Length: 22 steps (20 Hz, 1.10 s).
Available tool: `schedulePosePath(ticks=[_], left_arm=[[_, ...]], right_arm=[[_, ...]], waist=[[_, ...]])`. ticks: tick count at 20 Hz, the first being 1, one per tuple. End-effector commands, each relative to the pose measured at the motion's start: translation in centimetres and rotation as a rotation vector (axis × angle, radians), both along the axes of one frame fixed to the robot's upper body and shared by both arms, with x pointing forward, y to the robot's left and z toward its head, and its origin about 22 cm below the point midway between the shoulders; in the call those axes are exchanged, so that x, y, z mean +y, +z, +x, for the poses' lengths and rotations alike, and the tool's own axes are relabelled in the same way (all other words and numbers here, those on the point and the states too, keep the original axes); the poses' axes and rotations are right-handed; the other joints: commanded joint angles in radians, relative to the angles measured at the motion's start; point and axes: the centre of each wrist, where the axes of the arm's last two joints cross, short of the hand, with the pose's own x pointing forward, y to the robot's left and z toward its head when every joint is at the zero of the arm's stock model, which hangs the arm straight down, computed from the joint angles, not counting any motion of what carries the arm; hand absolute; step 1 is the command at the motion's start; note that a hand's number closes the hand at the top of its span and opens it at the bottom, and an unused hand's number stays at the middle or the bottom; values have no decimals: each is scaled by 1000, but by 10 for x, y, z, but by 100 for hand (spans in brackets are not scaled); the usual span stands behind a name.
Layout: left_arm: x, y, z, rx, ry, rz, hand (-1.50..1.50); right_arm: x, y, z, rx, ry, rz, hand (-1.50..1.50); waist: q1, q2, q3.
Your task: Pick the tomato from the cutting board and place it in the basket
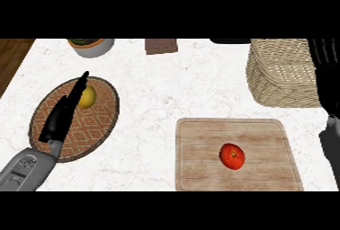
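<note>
overall: bright, flat, even light across the white tabletop (166, 90).
source: probably overhead and diffuse; direction hard to tell.
shadows: faint and soft; thin dark rim under the tomato (232, 156) on the cutting board (199, 148); slight shade along the lower edge of the basket (284, 74).
highlights: small pale spot on the tomato's skin; tabletop reads matte.
dark areas: left hand (63, 114) is flat black with almost no shading, a silhouette over the patterned plate (100, 121); right hand (330, 143) at the right edge is equally dark, form hard to read.
colour: lemon (87, 97) and tomato saturated; basket weave shows clear light-dark contrast.
</note>
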Motion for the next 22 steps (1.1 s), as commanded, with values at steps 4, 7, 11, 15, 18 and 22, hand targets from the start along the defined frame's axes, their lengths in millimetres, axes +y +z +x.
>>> schedulePosePath(ticks=[4,7,11,15,18,22], left_arm=[[4,-64,-38,287,151,-219,0],[9,-87,-61,454,174,-320,0],[23,-88,-76,475,191,-347,0],[32,-90,-74,452,223,-369,0],[30,-96,-90,477,245,-362,0],[38,-103,-98,492,272,-379,0]], right_arm=[[19,-34,-9,103,2,176,150],[66,-40,-8,134,211,-81,150],[156,-80,-37,160,148,-51,-150],[193,-76,-46,226,-6,-179,-150],[145,-83,-29,271,-217,-438,-150],[113,-54,-19,311,-367,-702,-150]], waist=[[39,-1,-29],[97,7,-34],[68,-5,-30],[41,-9,-33],[28,-21,-37],[-10,-29,-42]])
